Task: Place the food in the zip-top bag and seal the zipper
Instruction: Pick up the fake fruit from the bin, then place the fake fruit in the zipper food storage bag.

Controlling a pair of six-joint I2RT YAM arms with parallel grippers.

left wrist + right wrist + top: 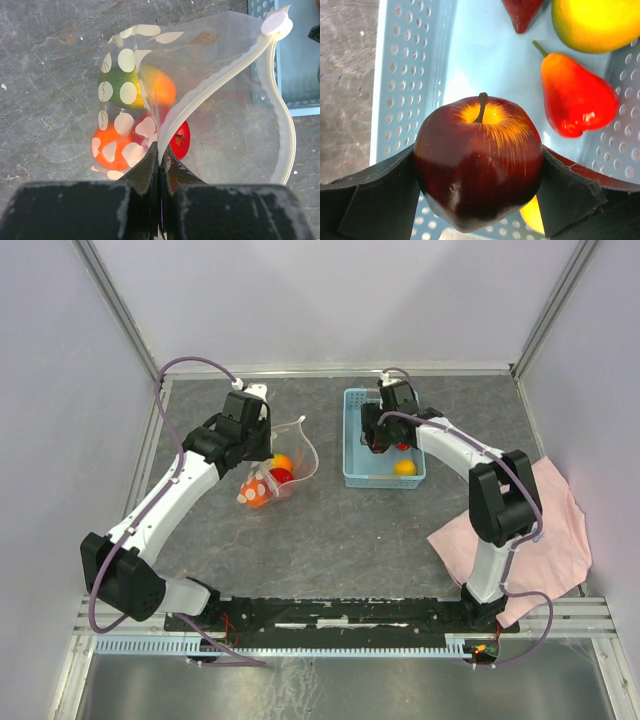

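The clear polka-dot zip-top bag lies open left of the basket; its white zipper curves wide open. Inside it are an orange fruit, a red fruit and a green-orange fruit. My left gripper is shut on the bag's zipper edge. My right gripper is shut on a dark red apple, held over the light blue basket. A red pear, a yellow-green fruit and a dark red piece lie in the basket.
A pink cloth lies at the right, partly under the right arm. The basket stands at the back centre. Metal frame rails run along the table's back and sides.
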